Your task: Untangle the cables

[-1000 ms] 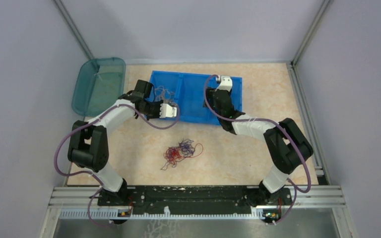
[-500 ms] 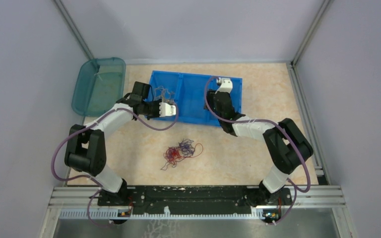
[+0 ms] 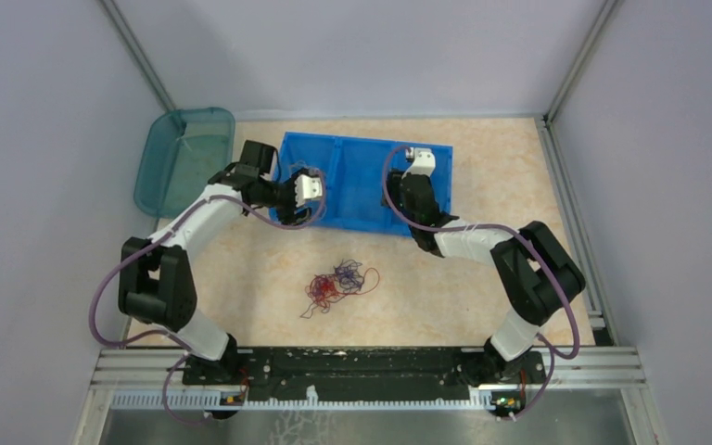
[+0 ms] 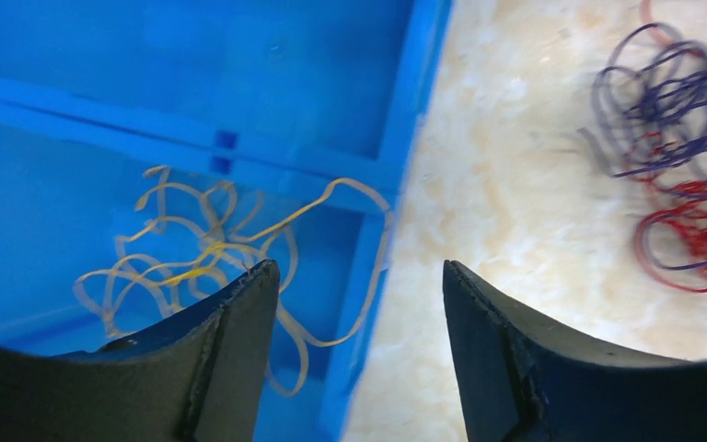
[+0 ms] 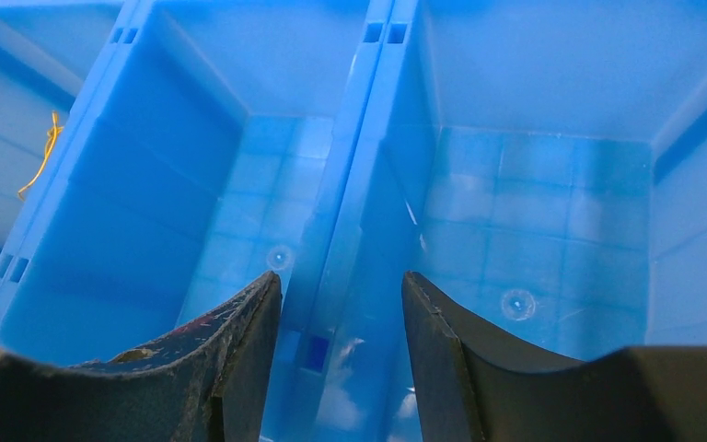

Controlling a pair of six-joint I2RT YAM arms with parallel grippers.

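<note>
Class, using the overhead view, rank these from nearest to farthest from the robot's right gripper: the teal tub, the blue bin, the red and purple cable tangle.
1. blue bin: right under the right gripper, far middle of the table.
2. red and purple cable tangle: table centre, nearer the arm bases.
3. teal tub: far-left corner.

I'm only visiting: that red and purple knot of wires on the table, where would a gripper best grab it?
Probably from straight above, at the red loop that sticks out of the right side of the tangle in the overhead view. It lies flat and apart from the dense middle, so one strand could be pinched and drawn out rather than the whole clump.
</note>
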